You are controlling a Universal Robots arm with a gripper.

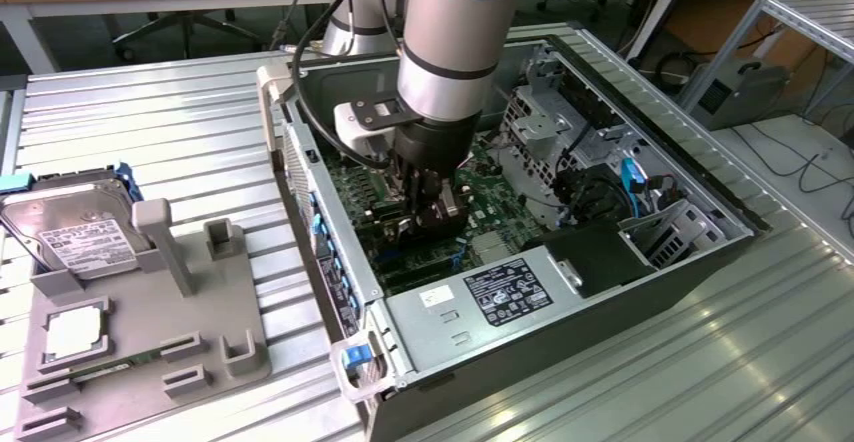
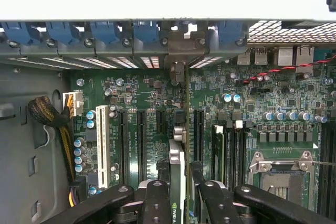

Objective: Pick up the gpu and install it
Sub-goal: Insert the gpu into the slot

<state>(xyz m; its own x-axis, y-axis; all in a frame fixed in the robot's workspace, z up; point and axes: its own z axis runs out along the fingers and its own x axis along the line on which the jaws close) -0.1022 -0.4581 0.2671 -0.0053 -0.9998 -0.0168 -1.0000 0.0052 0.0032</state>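
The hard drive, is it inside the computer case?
No, the hard drive lies outside the computer case, by the grey fixture.

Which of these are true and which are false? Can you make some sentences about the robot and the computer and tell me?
1. The gripper is clamped on the gpu. True.
2. The gpu lies flat on the grey tray. False: it stands on edge inside the computer case, above the green motherboard.
3. The hard drive sits in the grey tray outside the case. True.
4. The computer case is closed with a lid. False: its side is open and the motherboard shows.
5. The gripper is above the hard drive. False: it is inside the case, over the motherboard's slots.
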